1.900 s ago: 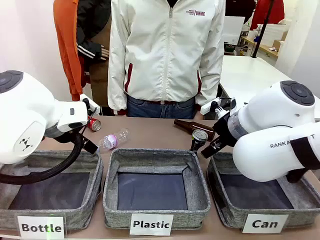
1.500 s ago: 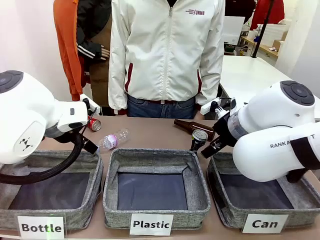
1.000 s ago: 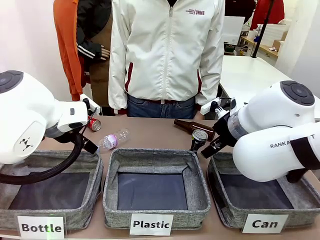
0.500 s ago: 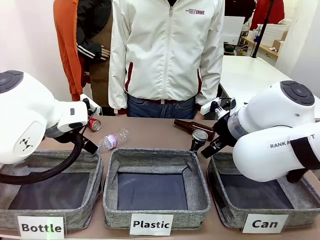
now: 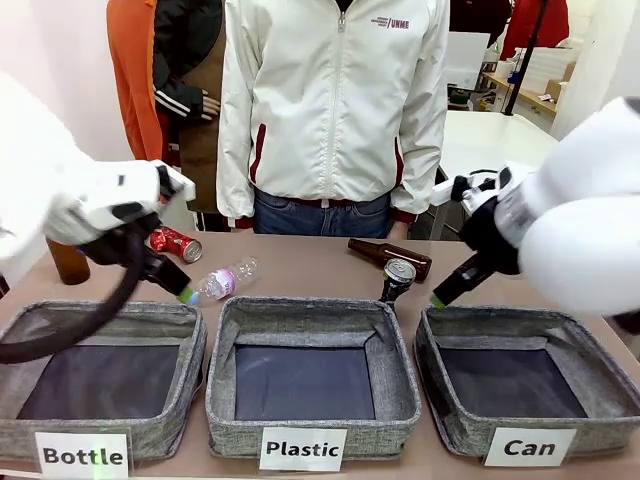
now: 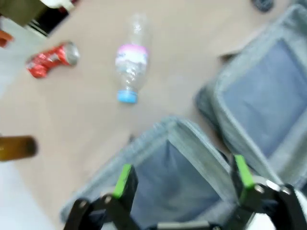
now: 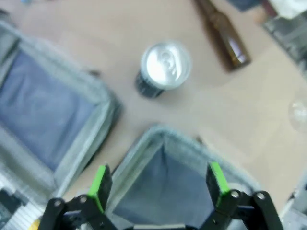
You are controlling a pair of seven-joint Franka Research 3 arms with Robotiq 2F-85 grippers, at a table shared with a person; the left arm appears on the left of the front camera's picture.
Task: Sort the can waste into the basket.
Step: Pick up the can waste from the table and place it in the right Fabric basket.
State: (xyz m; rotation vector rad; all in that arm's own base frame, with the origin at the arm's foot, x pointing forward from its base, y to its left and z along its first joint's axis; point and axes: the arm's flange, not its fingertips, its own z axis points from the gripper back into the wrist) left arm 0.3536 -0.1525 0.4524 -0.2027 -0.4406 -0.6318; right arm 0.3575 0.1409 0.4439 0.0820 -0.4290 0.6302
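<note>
Hovering wide open and empty: left gripper [image 6: 182, 177], right gripper [image 7: 158, 184].
Between the right fingers lies the basket [image 7: 158, 133] rim; the dark can [image 7: 163, 69] stands upright beyond it, a brown bottle [image 7: 223, 33] farther. Beyond the left fingers lies the crushed red can [image 6: 50, 60], a plastic bottle [image 6: 129, 72] beside it.

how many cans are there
2: a dark can upright behind the Plastic basket's right corner; a crushed red can lying behind the Bottle basket. More may be hidden.
</note>
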